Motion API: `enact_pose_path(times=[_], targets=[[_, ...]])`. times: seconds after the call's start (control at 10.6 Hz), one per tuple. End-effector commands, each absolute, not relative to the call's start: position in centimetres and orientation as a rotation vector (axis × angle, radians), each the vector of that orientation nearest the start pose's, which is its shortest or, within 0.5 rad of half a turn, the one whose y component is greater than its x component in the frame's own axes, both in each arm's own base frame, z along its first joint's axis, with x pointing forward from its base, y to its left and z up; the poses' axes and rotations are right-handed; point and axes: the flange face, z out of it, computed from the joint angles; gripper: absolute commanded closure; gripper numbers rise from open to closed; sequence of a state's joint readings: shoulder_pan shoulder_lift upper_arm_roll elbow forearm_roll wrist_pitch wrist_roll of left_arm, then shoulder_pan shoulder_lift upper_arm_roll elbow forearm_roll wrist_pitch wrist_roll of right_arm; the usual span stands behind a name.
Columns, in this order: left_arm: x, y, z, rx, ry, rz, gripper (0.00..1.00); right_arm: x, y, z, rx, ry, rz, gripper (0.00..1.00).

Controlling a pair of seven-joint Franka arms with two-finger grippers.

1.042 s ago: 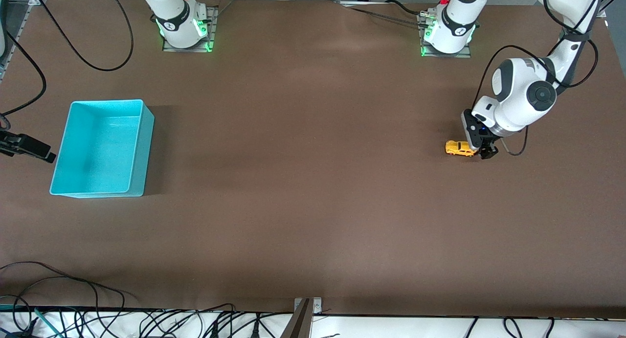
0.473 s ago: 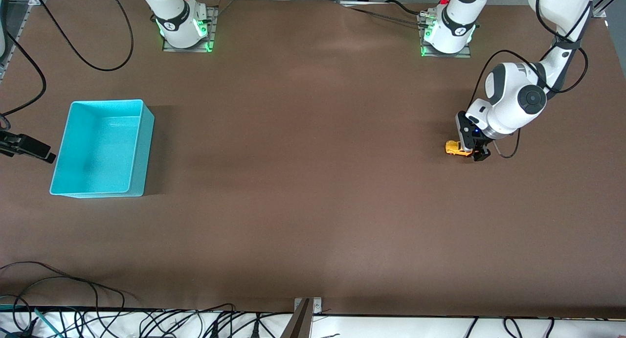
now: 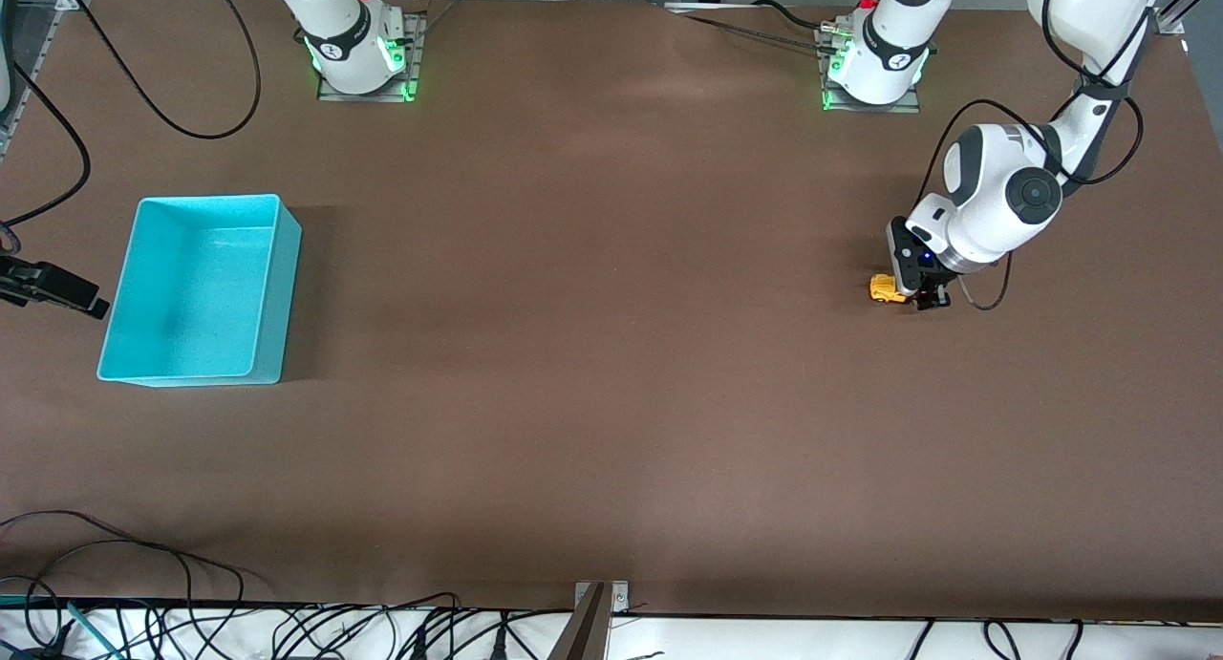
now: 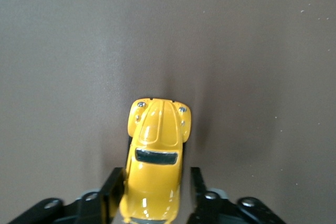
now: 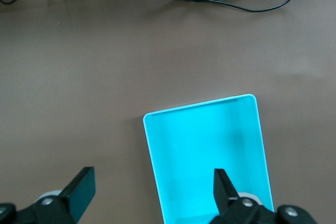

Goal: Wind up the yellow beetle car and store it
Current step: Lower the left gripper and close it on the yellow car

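The left tool (image 3: 919,295) has come down and slid in over the yellow beetle car (image 3: 888,290) — a second ago most of the little car was showing on the counter (image 3: 611,354) beside the tool, and now only its nose pokes out on the side toward the right arm's end. In the left wrist view the car (image 4: 155,158) sits squarely between the two fingers (image 4: 198,188), rear end tucked in, bonnet pointing away. The jaws stand apart, a sliver of daylight on at least one flank, so nothing is clamped yet. The car rests on its wheels on the counter, directly under the tool.

That shift means the approach is done: the tool is lined up for the grasp, and my read is that closing comes next, then the pull-back to wind it. The fit looks snug, so a small offset could nudge the car askew.

Over at the other end, the right tool (image 5: 152,190) waits with its jaws wide apart, hanging above the turquoise bin (image 3: 196,292), which is empty and well away from the car.
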State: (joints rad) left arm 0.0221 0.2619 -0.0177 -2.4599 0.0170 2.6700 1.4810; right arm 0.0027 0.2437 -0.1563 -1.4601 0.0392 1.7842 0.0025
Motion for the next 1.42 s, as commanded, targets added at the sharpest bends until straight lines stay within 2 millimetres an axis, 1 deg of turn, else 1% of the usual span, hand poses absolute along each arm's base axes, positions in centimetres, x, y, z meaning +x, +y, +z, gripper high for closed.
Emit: enact_pose_path(times=[0.0, 0.19, 0.28, 0.47, 0.76, 0.85, 0.95, 1.14, 1.23, 1.33], targets=[[48.1, -0.6, 19.1, -2.208, 2.254, 0.062, 0.73, 63.9, -8.4, 55.6, -3.117, 0.245, -0.148, 0.0], [48.3, -0.7, 19.3, -2.16, 2.28, 0.07, 0.77, 63.9, -8.4, 55.6, -3.117, 0.247, -0.148, 0.0], [48.4, -0.8, 19.3, -2.112, 2.308, 0.085, 0.83, 63.9, -8.4, 55.6, -3.117, 0.238, -0.148, 0.0], [48.3, -0.7, 19.1, -2.098, 2.32, 0.095, 0.84, 63.9, -8.4, 55.6, -3.116, 0.254, -0.148, 0.0], [47.9, 0.6, 17.8, -2.147, 2.307, 0.117, 0.83, 63.9, -8.6, 55.7, -3.117, 0.252, -0.15, 0.0], [47.6, 1.3, 16.8, -2.164, 2.312, 0.138, 0.84, 63.9, -8.6, 55.6, -3.119, 0.245, -0.148, 0.0], [47.7, 2.3, 16.7, -2.174, 2.289, 0.119, 0.84, 63.9, -8.5, 55.6, -3.119, 0.244, -0.148, 0.0], [47.4, 4.5, 15.3, -2.224, 2.263, 0.133, 0.81, 63.9, -8.5, 55.6, -3.117, 0.259, -0.148, 0.0], [47.3, 6.0, 14.7, -2.226, 2.267, 0.139, 0.81, 63.9, -8.5, 55.7, -3.116, 0.263, -0.15, 0.0], [47.8, 7.1, 14.3, -2.156, 2.322, 0.106, 0.81, 63.9, -8.5, 55.6, -3.118, 0.252, -0.148, 0.0]])
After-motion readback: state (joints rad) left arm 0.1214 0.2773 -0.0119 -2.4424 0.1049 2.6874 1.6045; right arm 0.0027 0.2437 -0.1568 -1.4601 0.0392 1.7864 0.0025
